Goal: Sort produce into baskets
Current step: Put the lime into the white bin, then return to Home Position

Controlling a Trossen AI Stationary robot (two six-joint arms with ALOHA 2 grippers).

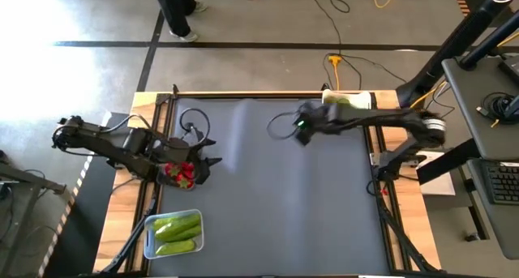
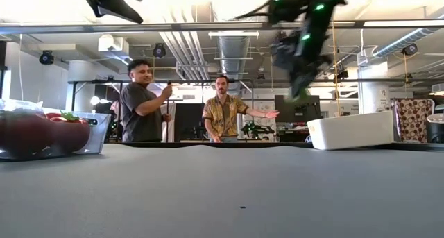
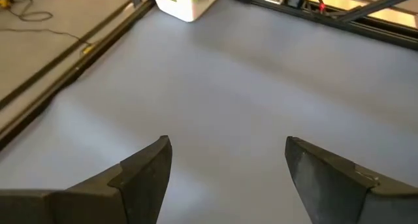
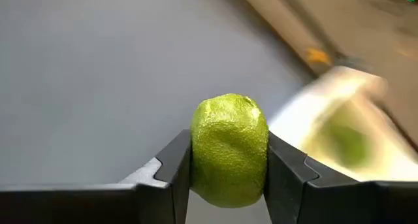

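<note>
The right gripper (image 4: 228, 165) has its jaws clamped on a lime (image 4: 228, 149), lifted above the bench near the white box (image 1: 347, 100). Carry it squarely over the box before letting go. The left gripper (image 3: 225, 162) waits, jaws wide.

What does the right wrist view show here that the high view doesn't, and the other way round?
Only the right wrist view shows the small round lime-green ball clamped between the right tool's dark fingers.

Only the high view shows the left tool beside the clear plastic tub of round red pieces, the clear tub of long green cucumber-like pieces, and a person's legs beyond the table.

Both show the grey table mat and the opaque white box near the right arm.
</note>
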